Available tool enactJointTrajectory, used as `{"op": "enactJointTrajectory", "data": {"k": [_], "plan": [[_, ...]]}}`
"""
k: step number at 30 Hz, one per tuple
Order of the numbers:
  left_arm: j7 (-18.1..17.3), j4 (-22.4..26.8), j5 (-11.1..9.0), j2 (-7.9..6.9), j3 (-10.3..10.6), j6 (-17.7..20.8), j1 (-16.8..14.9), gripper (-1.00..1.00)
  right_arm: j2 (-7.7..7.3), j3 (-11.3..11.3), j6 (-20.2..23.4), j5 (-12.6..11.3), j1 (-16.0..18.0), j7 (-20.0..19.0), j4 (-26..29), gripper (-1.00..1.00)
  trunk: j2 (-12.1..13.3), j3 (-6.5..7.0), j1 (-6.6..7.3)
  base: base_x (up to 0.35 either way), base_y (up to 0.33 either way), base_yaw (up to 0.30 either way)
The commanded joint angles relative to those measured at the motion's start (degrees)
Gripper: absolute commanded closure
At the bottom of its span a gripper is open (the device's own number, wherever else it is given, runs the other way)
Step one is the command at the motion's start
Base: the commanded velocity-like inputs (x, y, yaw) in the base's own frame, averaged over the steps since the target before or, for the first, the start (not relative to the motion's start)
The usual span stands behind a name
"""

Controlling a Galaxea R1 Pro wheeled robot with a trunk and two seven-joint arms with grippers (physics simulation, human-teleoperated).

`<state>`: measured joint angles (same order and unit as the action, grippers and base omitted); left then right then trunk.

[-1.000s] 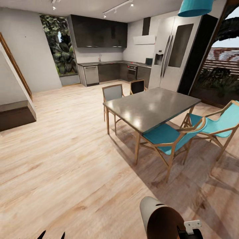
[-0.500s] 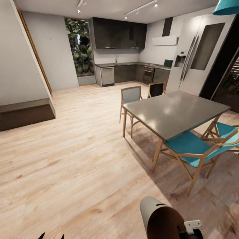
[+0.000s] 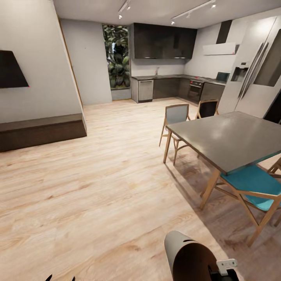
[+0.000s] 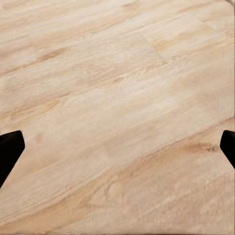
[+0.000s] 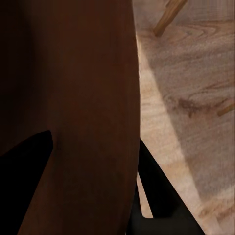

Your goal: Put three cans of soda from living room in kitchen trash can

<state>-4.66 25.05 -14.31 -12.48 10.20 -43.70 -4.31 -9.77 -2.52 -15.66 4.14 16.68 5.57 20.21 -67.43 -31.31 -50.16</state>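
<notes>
Bin: the pale grey tapered tash can with a copper-brown inside (image 3: 187,255) sits gripped in my right claw (image 5: 93,196).
Left claw (image 4: 117,147): spread wide over the pale wood-plank floor (image 3: 97,187).
Kitchen: dark grey cabinets (image 3: 171,88) far ahead.

One desk (image 3: 234,140), four chairs: one grey (image 3: 176,115), one dark (image 3: 207,108), two teal (image 3: 253,183). One bin (image 3: 191,257), one fridge (image 3: 253,78).

The light wood floor (image 4: 117,107) lies under the left tool (image 4: 117,147), whose two black fingertips (image 4: 9,149) sit far apart with nothing between them.
</notes>
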Motion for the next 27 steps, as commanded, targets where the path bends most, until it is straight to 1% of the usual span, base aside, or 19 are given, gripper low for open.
{"op": "enactJointTrajectory", "data": {"k": [1, 4, 7, 16, 19, 20, 23, 27], "plan": [[0.00, -0.03, -0.01, 0.00, 0.00, -0.04, 0.00, -1.00, 0.01, 0.06, 0.01, 0.16, 0.02, -0.02, 0.10, 1.00, 0.00, 0.02, 0.00, 0.000, 0.277, 0.213], [0.00, -0.05, -0.05, 0.00, 0.04, -0.13, 0.00, -1.00, 0.01, 0.06, 0.01, 0.15, 0.02, -0.02, 0.10, 1.00, 0.00, 0.05, 0.00, 0.000, 0.248, 0.130], [0.00, -0.02, -0.07, 0.00, 0.07, -0.23, 0.00, -1.00, -0.02, 0.06, 0.01, 0.10, 0.02, -0.03, 0.10, 1.00, 0.00, 0.06, 0.00, 0.000, 0.124, 0.053], [0.00, -0.60, 0.35, 0.14, 0.37, -0.16, 0.00, -1.00, 0.01, 0.10, 0.01, 0.08, 0.02, 0.07, 0.10, 1.00, 0.00, 0.07, 0.00, 0.000, 0.023, 0.010], [0.00, -2.23, 0.47, 0.22, 0.59, -0.10, 0.00, -1.00, 0.01, 0.08, 0.01, 0.08, 0.02, 0.04, 0.10, 1.00, 0.00, 0.07, 0.00, 0.000, 0.003, 0.001], [-0.02, -3.64, 0.54, 0.40, 0.66, -0.10, 0.00, -1.00, 0.01, 0.07, 0.01, 0.04, 0.02, 0.08, 0.10, 1.00, 0.00, 0.07, 0.00, 0.000, 0.001, 0.001], [0.00, -5.84, 0.53, 0.78, 0.73, -0.20, 0.00, -1.00, 0.01, 0.09, -0.04, 0.06, 0.02, 0.12, 0.10, 1.00, 0.00, 0.07, 0.00, 0.032, -0.016, 0.026], [0.00, -6.13, 0.47, 0.83, 0.72, -0.28, 0.00, -1.00, 0.01, 0.07, -0.02, 0.07, 0.02, 0.05, 0.10, 1.00, 0.00, 0.07, 0.00, 0.148, -0.110, 0.090]]}}
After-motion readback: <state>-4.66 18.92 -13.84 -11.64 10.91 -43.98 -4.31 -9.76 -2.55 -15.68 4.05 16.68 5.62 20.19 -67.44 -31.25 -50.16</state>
